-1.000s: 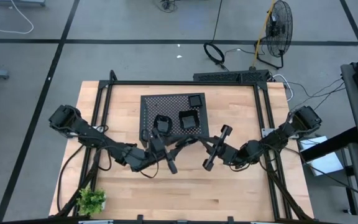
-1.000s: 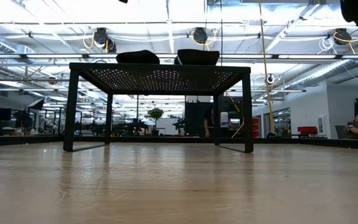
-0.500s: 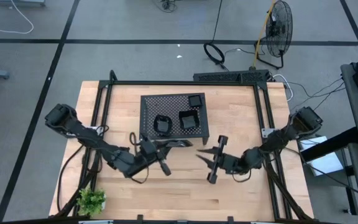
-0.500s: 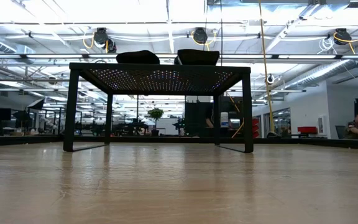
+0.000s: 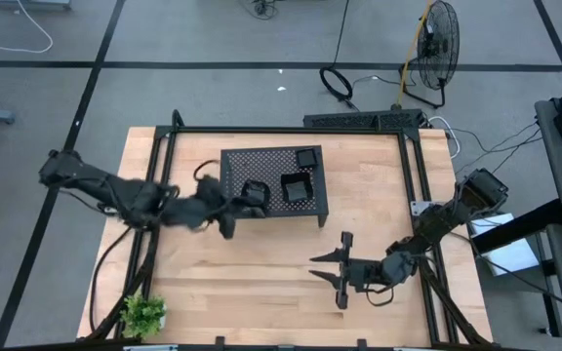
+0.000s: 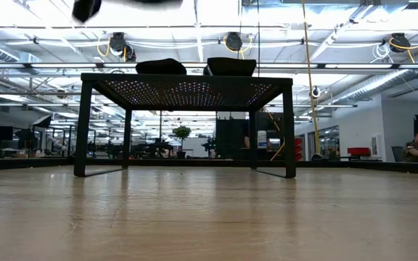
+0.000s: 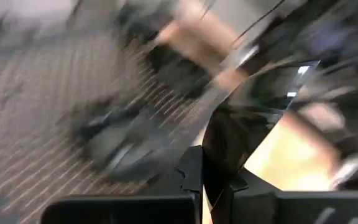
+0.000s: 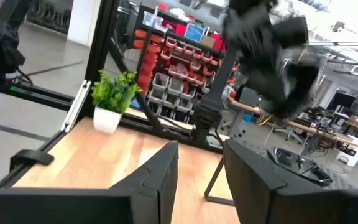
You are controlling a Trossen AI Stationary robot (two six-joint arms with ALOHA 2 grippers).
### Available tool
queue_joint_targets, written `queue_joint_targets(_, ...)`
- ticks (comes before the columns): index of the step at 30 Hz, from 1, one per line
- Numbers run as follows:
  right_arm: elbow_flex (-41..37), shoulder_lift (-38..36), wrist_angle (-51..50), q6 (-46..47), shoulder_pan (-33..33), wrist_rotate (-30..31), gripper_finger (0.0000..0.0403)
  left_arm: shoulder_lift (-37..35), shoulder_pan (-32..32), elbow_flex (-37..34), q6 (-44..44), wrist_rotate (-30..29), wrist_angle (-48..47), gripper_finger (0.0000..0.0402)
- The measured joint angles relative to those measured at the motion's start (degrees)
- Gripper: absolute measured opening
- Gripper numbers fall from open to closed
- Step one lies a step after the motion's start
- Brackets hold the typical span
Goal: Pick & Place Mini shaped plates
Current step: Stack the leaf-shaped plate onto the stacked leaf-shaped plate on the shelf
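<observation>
Our left gripper has swung to the perforated black metal rack, clenched on a glossy black plate we must set down; right gripper parted, empty.

Glossy blk plates; perforated metal rack; wood table.

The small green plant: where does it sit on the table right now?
In the high view the small green plant stands at the table's near left corner, by the frame, well clear of the perforated rack and both arms.
</observation>
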Motion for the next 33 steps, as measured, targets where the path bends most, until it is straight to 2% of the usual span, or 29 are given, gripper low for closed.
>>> queue_joint_targets(3, 0.00, 0.00, 0.04, 0.00, -0.20, 0.02, 0.0118, -0.74, 6.98, -0.04, -6.02, 6.93, -12.22, 0.0003)
queue_joint_targets(5, 0.00, 0.00, 0.01, 0.02, -0.52, 0.02, 0.0117, -0.75, 11.04, -0.02, -7.05, 9.27, -14.95, 0.0003)
queue_joint_targets(11, 0.00, 0.00, -0.07, 0.02, -0.57, 0.04, 0.0119, -0.35, 18.33, -0.02, 0.20, 18.62, -10.27, 0.0003)
queue_joint_targets(16, 0.00, 0.00, -0.45, 0.02, -0.57, 0.04, 0.0115, 0.63, 20.92, -0.02, 0.43, 23.94, -10.32, 0.0004)
queue_joint_targets(20, 0.00, 0.00, -0.94, 0.02, -0.57, 0.04, 0.0115, 0.44, 21.72, -0.02, 0.83, 25.83, -10.20, 0.0009)
queue_joint_targets(25, 0.00, 0.00, -1.26, 0.44, -0.57, 0.04, 0.0115, 0.53, 22.39, -0.02, 0.17, 26.04, -10.30, 0.0049)
queue_joint_targets(33, 0.00, 0.00, -1.26, 2.19, -0.57, 0.05, 0.0114, 0.42, 22.37, -0.02, 1.44, 25.37, -10.11, 0.0160)
